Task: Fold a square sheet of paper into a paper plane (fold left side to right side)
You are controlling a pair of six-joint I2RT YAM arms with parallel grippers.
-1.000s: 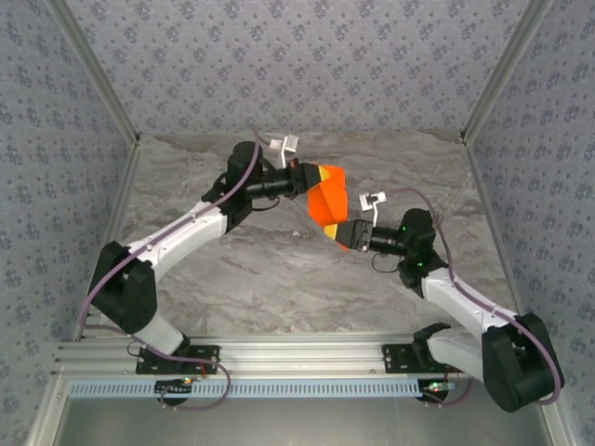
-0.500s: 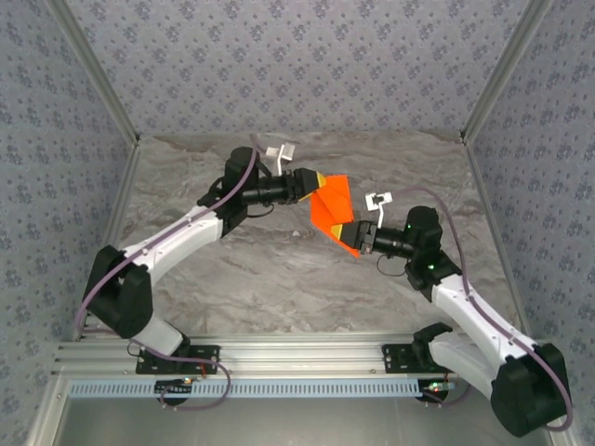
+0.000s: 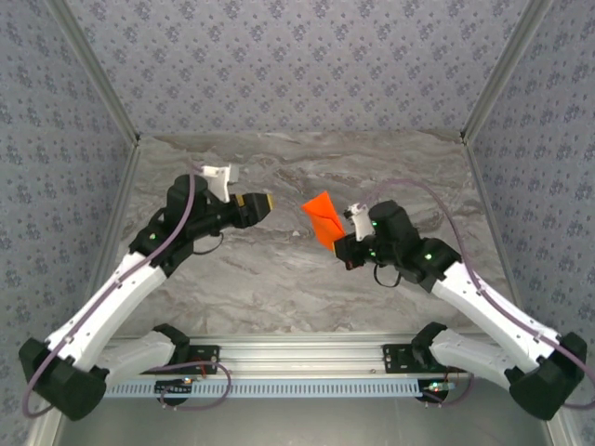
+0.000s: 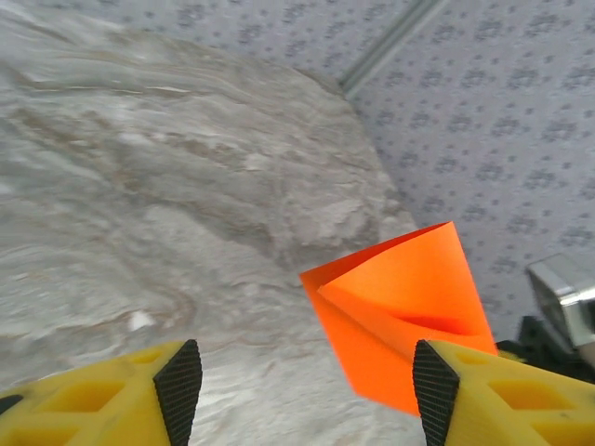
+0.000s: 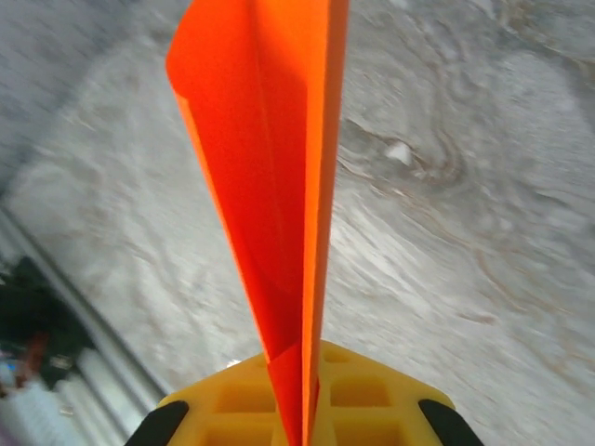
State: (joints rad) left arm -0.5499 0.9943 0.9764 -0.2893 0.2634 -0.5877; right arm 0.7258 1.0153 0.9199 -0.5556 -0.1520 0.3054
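Observation:
The orange sheet of paper (image 3: 321, 215) is folded into a pointed wedge, like a paper plane, and hangs above the middle of the table. My right gripper (image 3: 340, 243) is shut on its lower narrow end. In the right wrist view the paper (image 5: 270, 186) rises edge-on from between the yellow jaws of that gripper (image 5: 302, 413). My left gripper (image 3: 266, 201) stands open to the left of the paper, apart from it. From the left wrist, the paper (image 4: 400, 302) hangs ahead, close to the right one of the fingertips (image 4: 435, 390), and nothing lies within the left gripper (image 4: 307, 390).
The grey marble table (image 3: 279, 279) lies under both arms. Patterned walls with metal corner posts (image 3: 93, 70) close in the back and sides. An aluminium rail (image 3: 297, 358) runs along the near edge by the arm bases.
The left gripper opened, let go of the paper and drew back to the left. The right gripper shut on the paper's lower end and now holds it alone, a little lower.

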